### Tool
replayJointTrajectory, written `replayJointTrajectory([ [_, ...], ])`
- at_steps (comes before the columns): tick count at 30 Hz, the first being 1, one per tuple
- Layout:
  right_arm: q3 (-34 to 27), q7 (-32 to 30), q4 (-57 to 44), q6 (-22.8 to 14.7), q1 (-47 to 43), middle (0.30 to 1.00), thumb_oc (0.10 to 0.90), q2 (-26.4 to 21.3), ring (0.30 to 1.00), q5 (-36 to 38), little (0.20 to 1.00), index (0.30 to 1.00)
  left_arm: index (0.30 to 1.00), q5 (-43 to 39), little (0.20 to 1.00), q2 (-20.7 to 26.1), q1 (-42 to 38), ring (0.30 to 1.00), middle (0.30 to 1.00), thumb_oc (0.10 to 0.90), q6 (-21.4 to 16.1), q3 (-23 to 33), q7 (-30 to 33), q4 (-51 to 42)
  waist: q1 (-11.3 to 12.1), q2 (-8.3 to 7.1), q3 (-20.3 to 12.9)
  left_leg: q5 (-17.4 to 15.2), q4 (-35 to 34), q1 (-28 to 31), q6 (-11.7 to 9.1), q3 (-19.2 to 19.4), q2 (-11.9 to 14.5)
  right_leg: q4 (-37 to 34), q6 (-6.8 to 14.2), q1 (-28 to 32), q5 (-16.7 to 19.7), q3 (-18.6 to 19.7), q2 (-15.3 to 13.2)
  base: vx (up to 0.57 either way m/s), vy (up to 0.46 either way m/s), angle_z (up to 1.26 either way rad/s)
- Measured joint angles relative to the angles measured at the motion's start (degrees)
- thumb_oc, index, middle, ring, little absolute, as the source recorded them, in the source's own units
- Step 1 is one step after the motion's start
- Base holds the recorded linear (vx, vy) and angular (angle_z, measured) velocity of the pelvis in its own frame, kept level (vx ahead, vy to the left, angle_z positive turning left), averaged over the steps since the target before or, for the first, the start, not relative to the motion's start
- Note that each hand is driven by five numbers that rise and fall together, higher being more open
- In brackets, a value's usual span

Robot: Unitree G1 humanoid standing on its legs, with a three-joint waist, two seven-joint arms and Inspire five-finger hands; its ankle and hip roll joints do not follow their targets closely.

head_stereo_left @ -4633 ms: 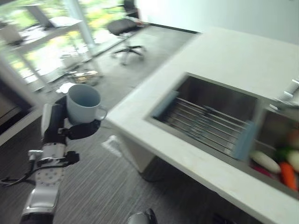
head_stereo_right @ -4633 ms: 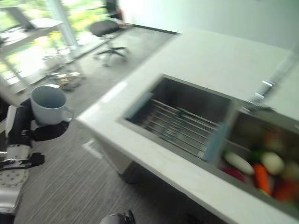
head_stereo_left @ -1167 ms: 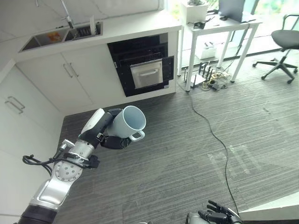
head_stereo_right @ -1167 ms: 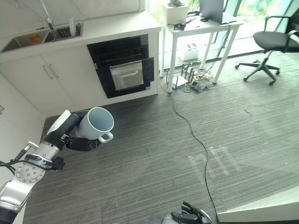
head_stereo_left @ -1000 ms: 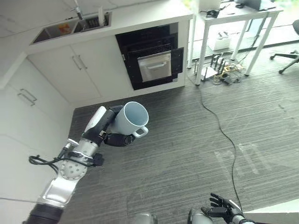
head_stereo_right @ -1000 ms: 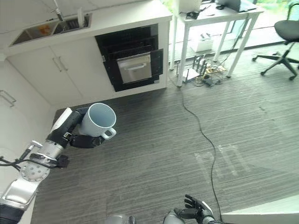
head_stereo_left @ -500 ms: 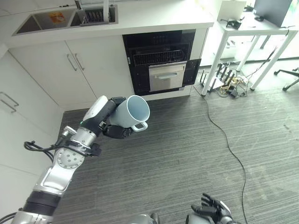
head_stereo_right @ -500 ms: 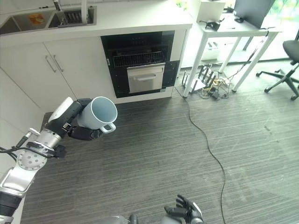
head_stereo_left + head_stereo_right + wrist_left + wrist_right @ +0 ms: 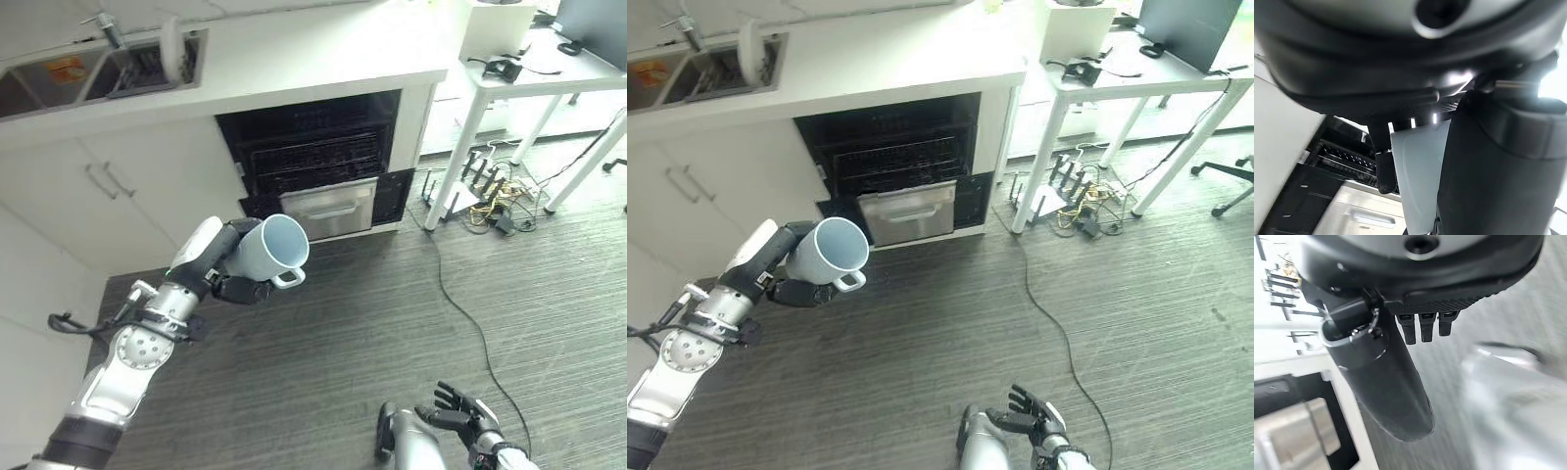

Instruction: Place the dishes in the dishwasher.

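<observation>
Since half a second ago my raised mug (image 9: 266, 251) had kept its place in my left hand (image 9: 219, 270), fingers curled round it, its mouth facing up toward my head camera. My right hand (image 9: 460, 414) hung low over the floor (image 9: 392, 323), fingers spread.

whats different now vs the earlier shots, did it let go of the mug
No. The left hand still grips the pale blue mug, now turned a different way. What also changed is the view: 4.6 s ago the head camera looked at the sink counter; it has since swung round, and the open dishwasher under the counter now sits closer and more central. The right hand stays low, fingers spread.
</observation>
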Motion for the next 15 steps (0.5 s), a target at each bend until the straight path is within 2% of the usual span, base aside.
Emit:
replayJointTrajectory([
  [1, 0.2, 0.0, 0.1, 0.0, -0.5, 0.900, 0.800, 0.0, 0.900, 0.0, 0.900, 0.900, 0.300, 0.4, 0.300, 0.0, 0.0, 0.300, 0.300, 0.400, 0.1, 0.0, 0.0, -1.3, 0.3, -0.99, 0.6, -2.2, 1.6, -2.1, 1.3, 0.4, 0.1, -2.4, 0.0, 2.8, 0.0, 0.2, 0.2, 0.27, -0.309, -0.08],
  [2, 0.4, 0.0, 0.3, -0.2, -0.6, 0.900, 0.800, -0.1, 0.900, 0.0, 0.900, 0.900, 0.300, 1.1, 0.300, 0.0, -0.2, 0.300, 0.300, 0.400, 0.1, -0.1, 0.0, -2.3, 0.2, -1.63, 0.8, -3.0, 3.3, -4.4, 1.7, 1.2, 0.3, -4.2, 0.0, 5.3, -0.1, 0.1, 0.3, 0.19, -0.239, -0.05],
  [4, 0.4, 0.2, 1.5, -1.0, -0.4, 0.900, 0.800, -0.2, 0.900, -0.2, 0.900, 0.900, 0.300, 1.1, 0.300, 0.6, -1.5, 0.300, 0.300, 0.400, 0.4, -0.7, 0.0, -4.6, 0.2, -2.42, 0.8, -3.4, 11.6, -13.1, 2.3, 5.4, 2.4, -7.8, -0.2, 11.0, -0.2, 0.0, 0.2, 0.23, -0.157, 0.10],
  [5, 0.4, 0.1, 1.6, -1.1, -0.1, 0.900, 0.800, -0.3, 0.900, -0.2, 0.900, 0.900, 0.300, 1.1, 0.300, 1.2, -2.4, 0.300, 0.300, 0.400, 0.4, -0.7, 0.0, -5.1, 0.4, -2.51, 0.7, -4.6, 13.0, -17.4, 3.3, 6.1, 1.6, -9.9, -0.1, 13.1, -0.2, 0.0, -0.1, 0.22, -0.078, -0.04],
  [6, 0.4, 0.1, 1.6, -1.5, -0.1, 0.900, 0.800, -0.6, 0.900, -0.2, 0.900, 0.900, 0.300, 1.0, 0.300, 1.5, -3.5, 0.300, 0.300, 0.400, 0.2, -0.5, 0.1, -5.1, 1.3, -2.97, 0.6, -5.8, 9.6, -20.5, 4.2, 5.3, -1.2, -11.3, 0.6, 13.7, -0.6, 0.0, -1.3, 0.19, -0.020, -0.33],
  [7, 0.2, 0.3, 2.0, -2.1, -0.2, 0.900, 0.800, -1.4, 0.900, -0.2, 0.900, 0.900, 0.300, 0.9, 0.300, 1.5, -4.9, 0.300, 0.300, 0.400, 0.2, -0.2, 0.4, -4.9, 2.1, -2.69, 0.5, -6.0, 2.2, -23.1, 4.7, 4.8, -3.9, -11.8, 2.7, 13.8, -0.7, 0.2, -2.4, 0.22, -0.020, -0.46],
  [8, 0.3, 0.8, 2.2, -2.1, -0.3, 0.900, 0.800, -1.8, 0.900, -0.2, 0.900, 0.900, 0.300, 0.9, 0.300, 1.6, -5.5, 0.300, 0.300, 0.400, 0.3, -0.1, 1.1, -4.6, 1.8, -1.17, 0.3, -4.8, -7.7, -23.6, 6.1, 5.9, -4.6, -11.2, 4.9, 14.6, -1.5, -1.0, -2.5, 0.15, 0.003, -0.31],
  [9, 0.3, 0.9, 2.1, -2.2, 0.4, 0.900, 0.800, -1.8, 0.900, -0.2, 0.900, 0.900, 0.300, 0.9, 0.300, 1.5, -5.5, 0.300, 0.300, 0.400, 0.5, -0.3, 1.4, -4.2, 0.5, 0.92, -0.3, 0.4, -19.0, -21.9, 8.1, 6.7, -4.6, -9.9, 7.7, 16.2, -3.4, -2.6, -2.1, 0.07, 0.031, -0.12],
  [10, 0.4, 0.8, 2.1, -2.1, 1.7, 0.900, 0.800, -1.6, 0.900, -0.2, 0.900, 0.900, 0.300, 0.9, 0.300, 1.3, -5.3, 0.300, 0.300, 0.400, 0.1, -1.0, 1.5, -3.5, -0.6, 3.47, -1.2, 6.1, -25.5, -19.4, 8.9, 7.7, -3.7, -7.1, 9.7, 17.1, -7.1, -3.5, -1.2, 0.06, 0.076, -0.16],
  [11, 0.8, 0.7, 2.2, -2.1, 1.9, 0.900, 0.800, -1.3, 0.900, -0.2, 0.900, 0.900, 0.300, 0.9, 0.300, 0.1, -5.0, 0.300, 0.300, 0.400, 0.2, -1.1, 2.2, -2.7, -0.4, 3.23, -1.4, 6.4, -27.2, -18.1, 9.2, 8.6, -5.1, -4.0, 10.4, 15.6, -8.4, -4.3, -3.0, 0.18, 0.164, -0.45],
  [12, 3.2, 0.7, 3.0, -2.1, 0.9, 0.900, 0.800, 0.5, 0.900, -0.2, 0.900, 0.900, 0.300, 1.0, 0.300, -0.1, -4.7, 0.300, 0.300, 0.400, 0.7, -1.3, 2.6, -2.3, 0.3, 2.91, -1.2, 5.8, -25.0, -19.9, 8.5, 9.4, -5.5, 0.4, 8.2, 11.3, -9.9, -5.7, -1.7, 0.21, 0.185, -0.41],
  [13, 3.4, 1.0, 4.6, -1.9, 0.7, 0.900, 0.800, 2.5, 0.900, -0.4, 0.900, 0.900, 0.300, 1.1, 0.300, -0.1, -4.7, 0.300, 0.300, 0.400, 1.1, -1.4, 2.6, -1.7, 0.5, 1.18, -0.5, 5.1, -18.7, -22.6, 7.7, 8.0, -5.9, -2.0, 5.0, 11.3, -9.2, -6.3, -1.7, 0.22, 0.198, -0.43],
  [14, 3.4, 1.3, 5.0, -1.8, 0.9, 0.900, 0.800, 3.0, 0.900, -0.5, 0.900, 0.900, 0.300, 1.1, 0.300, -0.8, -3.8, 0.300, 0.300, 0.400, 1.5, -1.3, 2.7, -1.2, 1.4, 1.31, -0.4, 4.3, -13.0, -25.0, 6.8, 6.3, -5.4, -4.5, 5.5, 13.0, -8.6, -6.1, -1.8, 0.16, 0.124, -0.32],
  [15, 3.7, 1.5, 5.0, -1.9, 0.9, 0.900, 0.800, 3.1, 0.900, -0.7, 0.900, 0.900, 0.300, 1.1, 0.300, -1.3, -2.6, 0.300, 0.300, 0.400, 1.8, -1.3, 2.6, -1.1, 1.9, 1.69, -0.2, 2.8, -6.5, -28.9, 4.7, 5.0, -4.0, -7.0, 5.9, 14.3, -7.3, -5.9, -1.1, 0.15, 0.142, -0.30],
])
